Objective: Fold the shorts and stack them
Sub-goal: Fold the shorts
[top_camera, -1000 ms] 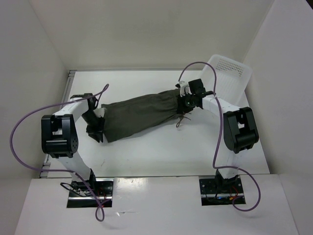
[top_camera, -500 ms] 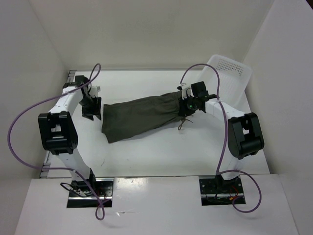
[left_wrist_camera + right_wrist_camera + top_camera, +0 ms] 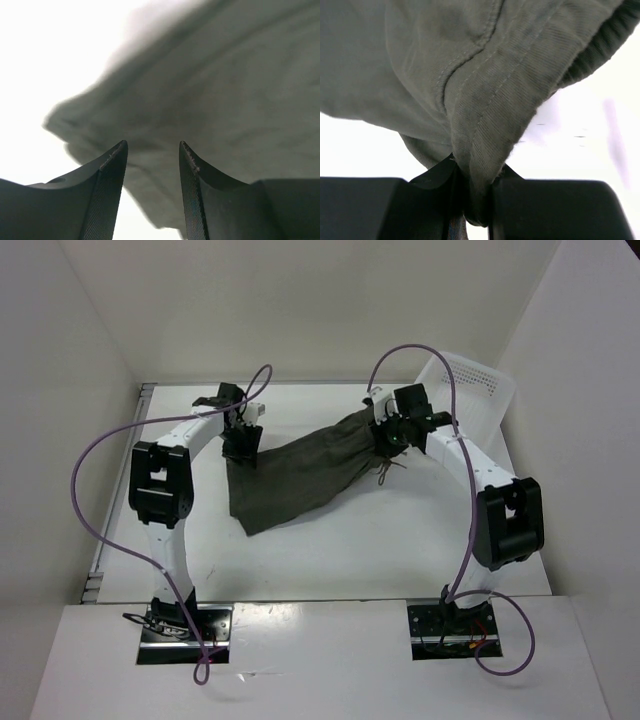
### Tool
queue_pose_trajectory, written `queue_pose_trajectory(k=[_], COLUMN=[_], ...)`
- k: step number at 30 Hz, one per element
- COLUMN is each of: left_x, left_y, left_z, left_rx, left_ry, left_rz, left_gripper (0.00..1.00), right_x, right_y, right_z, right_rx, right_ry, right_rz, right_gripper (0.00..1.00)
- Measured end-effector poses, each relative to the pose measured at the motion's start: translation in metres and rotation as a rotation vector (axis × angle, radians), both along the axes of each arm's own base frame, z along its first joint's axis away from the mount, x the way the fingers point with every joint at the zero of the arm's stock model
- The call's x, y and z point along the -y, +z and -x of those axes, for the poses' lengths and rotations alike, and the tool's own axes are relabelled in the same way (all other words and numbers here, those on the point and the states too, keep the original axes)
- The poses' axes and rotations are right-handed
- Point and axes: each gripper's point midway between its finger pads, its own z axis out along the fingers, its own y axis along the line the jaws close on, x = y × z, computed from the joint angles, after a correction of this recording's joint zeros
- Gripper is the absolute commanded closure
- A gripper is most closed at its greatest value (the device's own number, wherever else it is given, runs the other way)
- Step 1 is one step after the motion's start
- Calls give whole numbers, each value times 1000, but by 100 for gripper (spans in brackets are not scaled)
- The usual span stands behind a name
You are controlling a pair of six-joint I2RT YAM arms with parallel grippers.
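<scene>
The dark olive-green shorts (image 3: 300, 472) lie slantwise across the middle of the table, waistband at the right and leg end at the near left. My right gripper (image 3: 385, 432) is shut on the ribbed waistband and holds that end slightly raised; in the right wrist view the fabric (image 3: 485, 100) is pinched between the jaws of the right gripper (image 3: 472, 172). The drawstring (image 3: 385, 472) dangles below it. My left gripper (image 3: 241, 444) is open at the shorts' far left corner; in the left wrist view the left gripper (image 3: 152, 147) has its jaws apart over the fabric edge (image 3: 210, 100).
A white perforated basket (image 3: 470, 390) leans at the far right corner, just behind the right arm. White walls close the table on the left, the back and the right. Purple cables loop above both arms.
My left arm has swung from the table's left side to the shorts' far left corner. My right gripper has moved slightly farther back with the waistband, and the shorts now lie more steeply slanted.
</scene>
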Motion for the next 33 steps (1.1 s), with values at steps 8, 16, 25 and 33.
queue_pose_trajectory(k=[8,16,25,33], left_x=[-8,11,43,52], left_y=[1,-4,-22,-28], left_z=[-17,-14,-26,-39], left_rx=[40,14,-38,-34], left_ry=[23,-14,-65,-82], left_rz=[0,100,268,313], left_gripper=[46,40,42,84], right_x=[29,33,-48,-120], right_y=[46,78,62,12], right_z=[-16,-23,2,31], right_rx=[83,166,233,219], right_ry=[-36,-78,142,388], right_rz=[168,305,470,586], right_gripper=[100,100,100,100])
